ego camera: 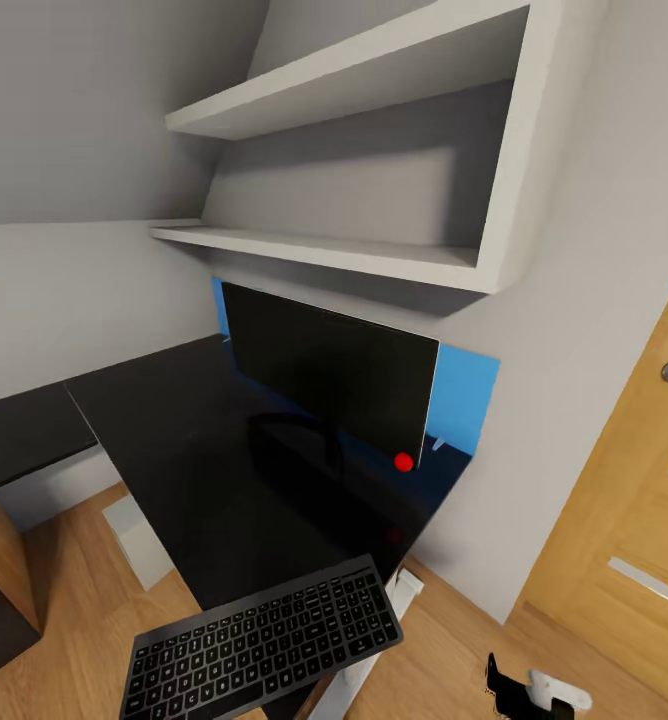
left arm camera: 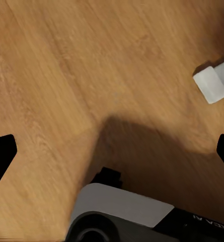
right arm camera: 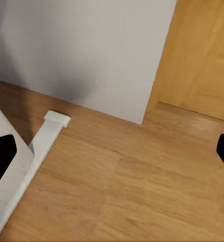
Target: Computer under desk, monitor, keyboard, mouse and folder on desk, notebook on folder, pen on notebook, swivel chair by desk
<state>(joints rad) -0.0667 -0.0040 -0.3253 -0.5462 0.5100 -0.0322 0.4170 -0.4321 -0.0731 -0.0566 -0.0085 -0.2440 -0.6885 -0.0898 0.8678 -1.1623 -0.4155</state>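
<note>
Monitor (ego camera: 329, 378) upright at the back of the black tabletop (ego camera: 189, 440), against the blue panel (ego camera: 464, 390). Keyboard (ego camera: 261, 643) on the tabletop's near edge, in front of the monitor, overhanging a bit. Right claw (ego camera: 530, 689) low over the wood floor (ego camera: 444, 655), right of the keyboard, apart from it. Both claws spread wide, empty: left claw (left arm camera: 112, 151), right claw (right arm camera: 112, 151) over floor.

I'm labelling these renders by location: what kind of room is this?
Probably a home study corner: a glossy black desk bearing a monitor and keyboard, white wall shelves above, wood flooring.
</note>
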